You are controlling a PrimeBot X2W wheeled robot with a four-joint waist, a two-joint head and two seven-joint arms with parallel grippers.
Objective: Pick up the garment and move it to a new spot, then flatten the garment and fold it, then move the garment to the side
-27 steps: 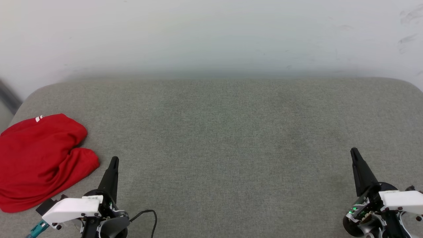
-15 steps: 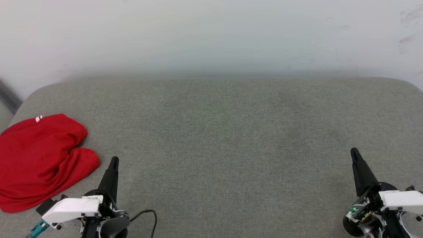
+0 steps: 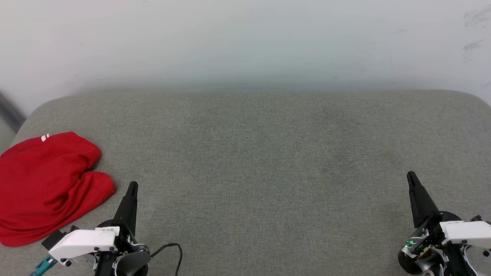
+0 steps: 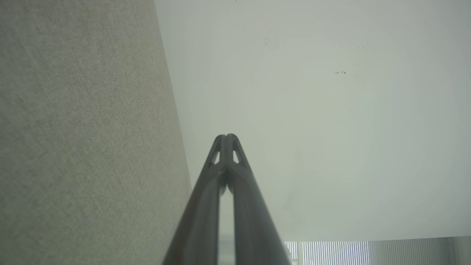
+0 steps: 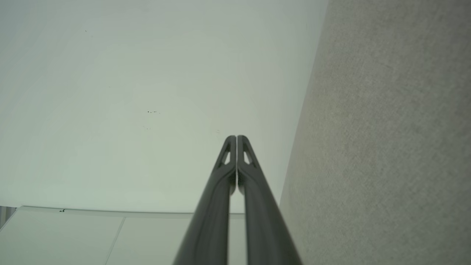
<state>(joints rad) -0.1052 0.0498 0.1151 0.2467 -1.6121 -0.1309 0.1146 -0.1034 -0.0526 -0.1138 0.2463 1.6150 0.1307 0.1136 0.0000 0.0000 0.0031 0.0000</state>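
– Nothing has moved since the earlier frames: the garment [image 3: 46, 188] and both arms sit just as they did.

– Where does the garment lie?

– At the left edge of the grey cushion [image 3: 253, 153], towards its front-left corner. It is bunched into a rumpled red heap, with a deep fold cutting in from its right side. A small white striped mark [image 3: 45, 137] shows at its far edge, and its left part runs out of the head view.

– And the left gripper?

– The left gripper [image 3: 132, 186] is at the front edge, just beside the lower right of the heap but apart from the cloth. Its dark fingers point away towards the pale wall [image 3: 245, 38]. In its wrist view the jaws are together, tip against tip.

– Is it touching the cushion?

– No, its fingers are held above it.

– The right gripper?

– The right gripper [image 3: 410, 175] is near the front-right corner, well apart from the garment, with the broad middle of the cushion between them. It points the same way. Its wrist view shows its jaws together too, the two fingers meeting along a thin seam.

– Anything else?

– A thin black cable [image 3: 174, 248] loops beside the left wrist at the front edge. A few dark scuffs [image 3: 473, 46] mark the wall at the upper right.
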